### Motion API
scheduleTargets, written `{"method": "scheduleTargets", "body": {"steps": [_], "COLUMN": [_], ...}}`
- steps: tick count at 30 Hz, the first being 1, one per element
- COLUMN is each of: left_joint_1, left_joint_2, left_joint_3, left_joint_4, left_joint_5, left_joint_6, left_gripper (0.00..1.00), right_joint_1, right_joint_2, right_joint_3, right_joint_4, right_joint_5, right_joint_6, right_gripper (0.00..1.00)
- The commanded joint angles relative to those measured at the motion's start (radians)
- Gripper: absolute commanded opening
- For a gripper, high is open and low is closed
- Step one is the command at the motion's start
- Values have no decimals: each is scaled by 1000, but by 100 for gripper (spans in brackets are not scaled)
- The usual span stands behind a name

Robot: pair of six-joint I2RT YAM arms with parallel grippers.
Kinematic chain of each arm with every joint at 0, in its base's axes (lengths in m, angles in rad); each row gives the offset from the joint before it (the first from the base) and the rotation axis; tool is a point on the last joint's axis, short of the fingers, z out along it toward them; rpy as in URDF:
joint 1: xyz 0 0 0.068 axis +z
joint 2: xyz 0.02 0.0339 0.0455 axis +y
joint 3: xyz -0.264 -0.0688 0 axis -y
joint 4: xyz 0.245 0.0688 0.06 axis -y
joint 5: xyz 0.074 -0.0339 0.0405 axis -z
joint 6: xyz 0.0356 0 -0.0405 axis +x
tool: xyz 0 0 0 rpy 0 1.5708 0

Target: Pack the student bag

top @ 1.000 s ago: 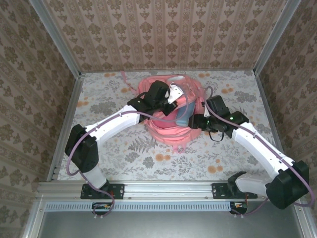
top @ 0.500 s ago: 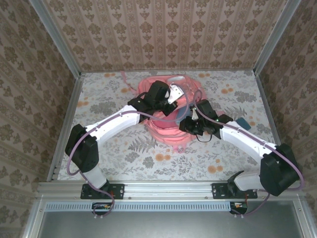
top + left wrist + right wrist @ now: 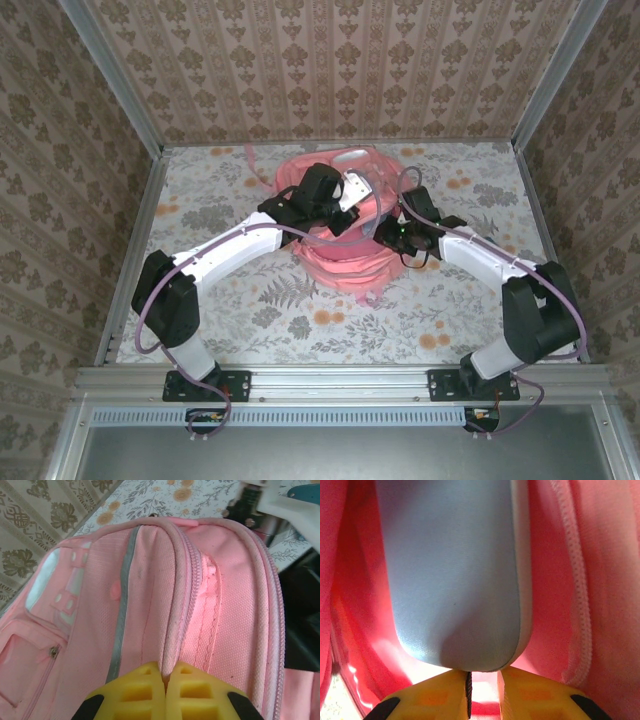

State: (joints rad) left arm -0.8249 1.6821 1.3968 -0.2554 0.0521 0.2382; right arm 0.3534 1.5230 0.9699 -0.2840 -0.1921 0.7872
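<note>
student bag lies on tabletop, opening facing up | left hand clenched on the bag's zipper rim, likely to prop the opening wide | right hand inside the bag, fingers part open at the end of pale blue flat item, probably to load it | count: 1 bag, 2 blue items, 2 hands

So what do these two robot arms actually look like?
The left arm and right arm have white tube-like links joined by chunky black joints, with a purple cable looping along each. The left end effector and right end effector each have two blocky yellow fingers with black backing.
</note>
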Motion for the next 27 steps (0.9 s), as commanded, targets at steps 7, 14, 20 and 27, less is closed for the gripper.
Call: {"method": "scheduleTargets", "body": {"steps": [7,14,20,27], "left_joint_1": [-10,-11,-9,-3], "left_joint_2": [-47,-36,-33,-1], "left_joint_3": [45,54,60,92], "left_joint_4": [36,36,35,21], "left_joint_5": [54,73,83,83], "left_joint_6": [-22,-35,-49,-79], "left_gripper": [0,0,0,0], "right_joint_1": [-70,-95,-100,-135], "right_joint_2": [42,95,197,124], "right_joint_3": [24,21,60,3], "right_joint_4": [193,338,436,452], "right_joint_5": [60,58,39,-22], "right_joint_6": [131,232,308,315], "right_gripper": [16,9,0,0]}}
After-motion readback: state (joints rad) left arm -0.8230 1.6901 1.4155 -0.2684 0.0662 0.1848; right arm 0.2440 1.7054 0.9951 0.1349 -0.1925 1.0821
